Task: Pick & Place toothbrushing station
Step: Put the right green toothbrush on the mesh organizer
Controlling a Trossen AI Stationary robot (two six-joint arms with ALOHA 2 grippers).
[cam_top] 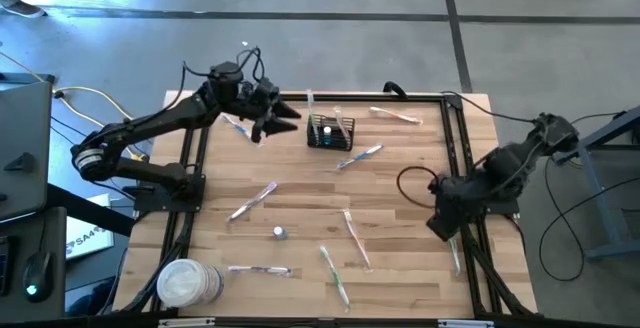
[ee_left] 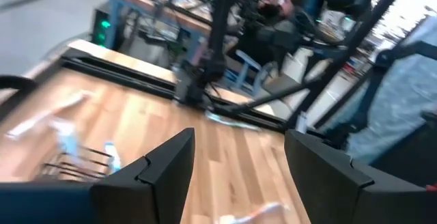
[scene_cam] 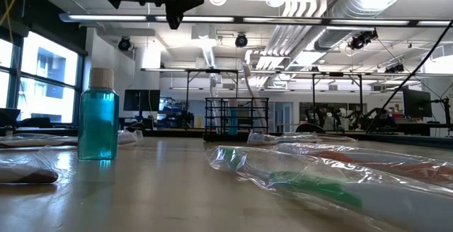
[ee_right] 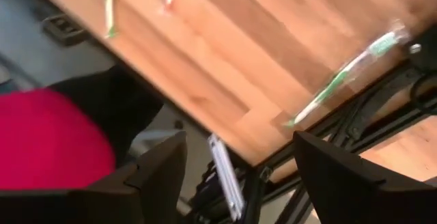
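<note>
Bench: pale wooden bench (cam_top: 400, 188) carried scattered wrapped toothbrushes.
Left end effector (cam_top: 283, 115): spread, empty, high above the level of small black wire-mesh basket (cam_top: 330, 132).
Right end effector (ee_right: 239, 159): spread, moving.
Risk: low, left end effector too high to tip the basket.

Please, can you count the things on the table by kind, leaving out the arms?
wrapped toothbrushes, lying loose: 8 that I can make out
basket: 1
bottle: 1
white tub: 1
Total: 11. What stands inside the basket isn't in that total: two wrapped toothbrushes and a small bottle.
</note>
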